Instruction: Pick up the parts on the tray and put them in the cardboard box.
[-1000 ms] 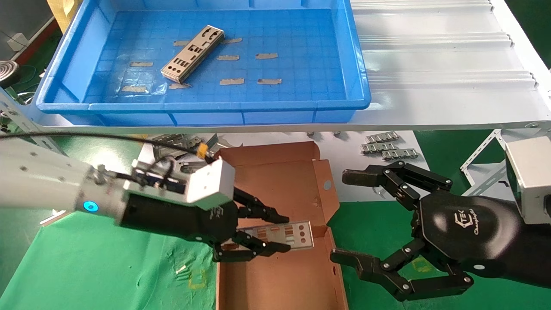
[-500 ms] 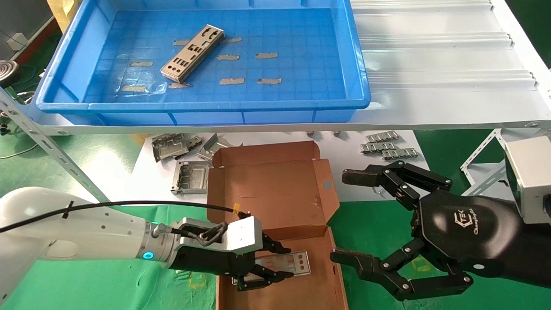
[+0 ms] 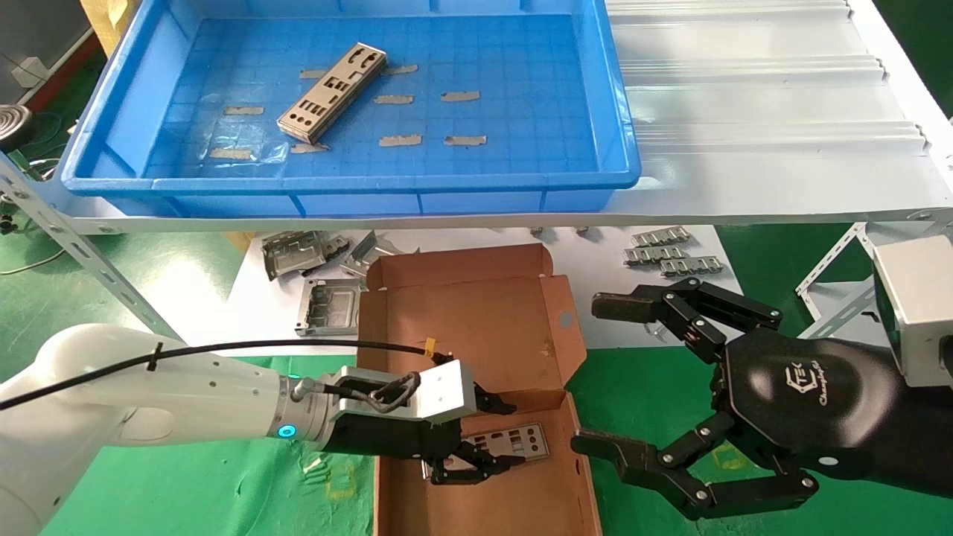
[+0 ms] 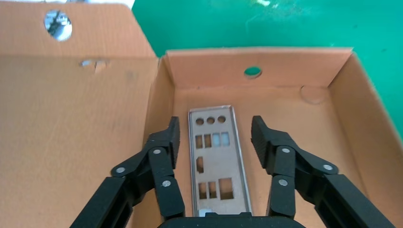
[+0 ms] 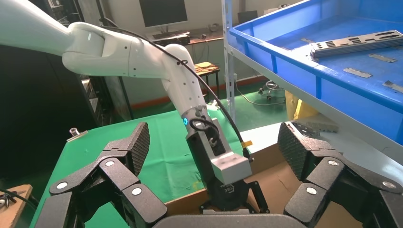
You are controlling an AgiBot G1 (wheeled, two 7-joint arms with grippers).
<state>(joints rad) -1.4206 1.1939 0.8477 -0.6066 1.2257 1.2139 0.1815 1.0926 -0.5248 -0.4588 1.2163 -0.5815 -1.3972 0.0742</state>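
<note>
My left gripper [image 3: 514,435] is low inside the base of the cardboard box [image 3: 484,499], open. A silver-grey part [image 3: 515,442] lies flat on the box floor between its fingers, with a gap on each side; the left wrist view shows this part [image 4: 216,156] between the open fingers [image 4: 167,137]. Another part [image 3: 333,93] lies in the blue tray [image 3: 618,97] at the back left, and also shows in the right wrist view [image 5: 354,42]. My right gripper [image 3: 595,372] is open and empty, just right of the box.
The box lid [image 3: 476,320] lies open toward the tray. Bent grey frames [image 3: 320,298] lie left of it, small ridged strips [image 3: 670,257] right of it. The tray sits on a white ribbed metal sheet [image 3: 744,112]. A metal bracket [image 3: 834,290] stands at far right.
My left gripper came down into the box base with the part, shifted a little right and opened; the part now lies on the box floor. The right arm has not moved.
</note>
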